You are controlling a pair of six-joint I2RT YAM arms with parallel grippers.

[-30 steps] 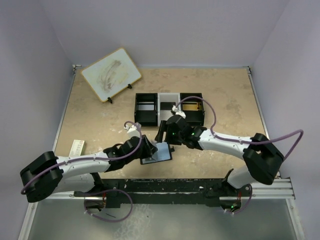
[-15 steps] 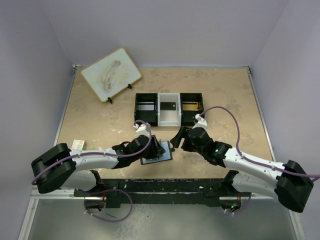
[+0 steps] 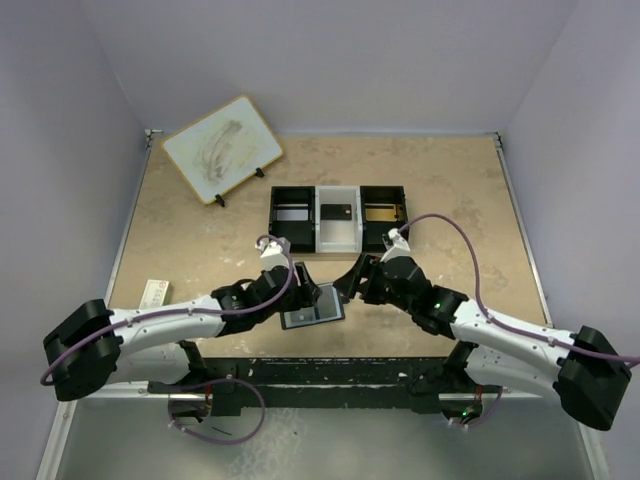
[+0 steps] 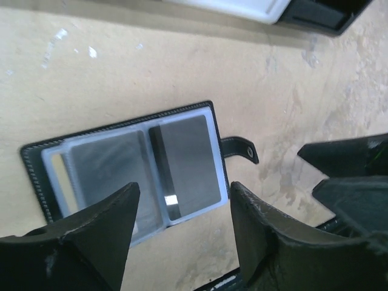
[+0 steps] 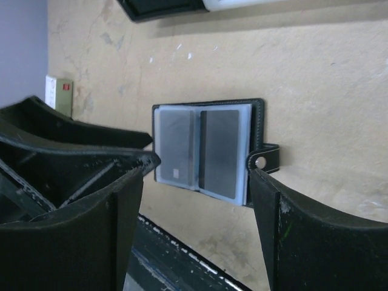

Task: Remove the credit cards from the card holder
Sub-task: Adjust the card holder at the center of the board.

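The card holder [image 3: 316,308] lies open and flat on the table near the front edge, black with pale blue sleeves [image 4: 130,167] [image 5: 206,151]. Grey credit cards [image 4: 189,162] [image 5: 219,151] sit inside its clear sleeves. Another dark card [image 3: 337,212] lies in the tray's white middle compartment. My left gripper [image 3: 303,283] [image 4: 185,191] hovers open just above the holder's left half, holding nothing. Open and empty too, my right gripper [image 3: 350,285] [image 5: 203,170] hangs at the holder's right side by the snap strap [image 4: 240,149].
The three-compartment tray [image 3: 272,215] stands behind the holder. A small whiteboard on a stand [image 3: 222,148] leans at the back left. A white-and-red little box [image 3: 153,294] lies at the left edge. The black rail [image 3: 330,370] runs just in front of the holder.
My left gripper has opened wider and drawn back a little from the holder. The right arm has shifted a little to the right.
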